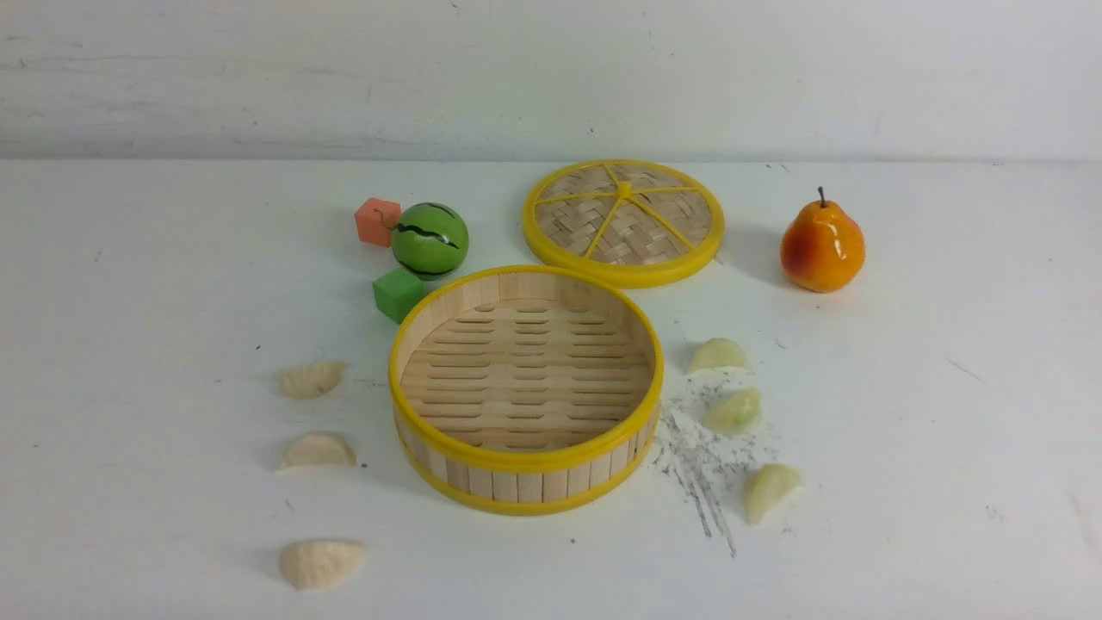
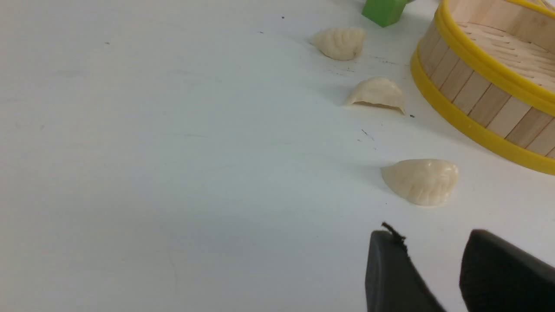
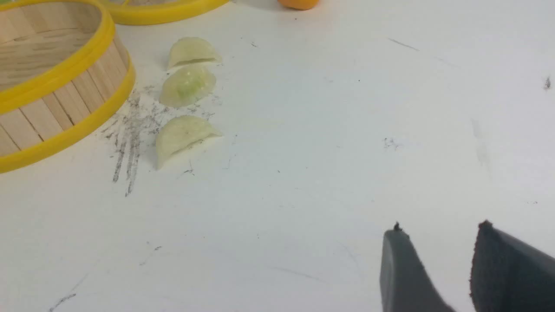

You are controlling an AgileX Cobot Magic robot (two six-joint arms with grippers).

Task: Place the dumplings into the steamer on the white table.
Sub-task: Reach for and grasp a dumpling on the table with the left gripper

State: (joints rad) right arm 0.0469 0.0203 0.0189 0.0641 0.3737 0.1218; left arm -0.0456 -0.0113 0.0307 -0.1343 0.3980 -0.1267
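Observation:
The steamer (image 1: pixel 525 482) stands empty in the middle of the white table (image 1: pixel 129 258). Three cream-white dumplings lie to its left: one far (image 1: pixel 311 379), one middle (image 1: pixel 317 450), one near (image 1: pixel 320 561). Three yellowish-green dumplings lie to its right: one far (image 1: pixel 718 355), one middle (image 1: pixel 734 411), one near (image 1: pixel 769 489). Neither gripper shows in the front view. In the left wrist view my left gripper (image 2: pixel 433 236) is open and empty, just short of the near white dumpling (image 2: pixel 420 180). In the right wrist view my right gripper (image 3: pixel 440 229) is open and empty, well away from the near green dumpling (image 3: pixel 182 135).
The flat woven lid (image 1: pixel 623 221) lies behind the steamer. A green striped ball (image 1: pixel 430 240), an orange-red cube (image 1: pixel 377 221) and a green cube (image 1: pixel 398 294) sit at the back left. A toy pear (image 1: pixel 821 245) stands at the back right. Dark scratch marks (image 1: pixel 702 461) lie by the green dumplings.

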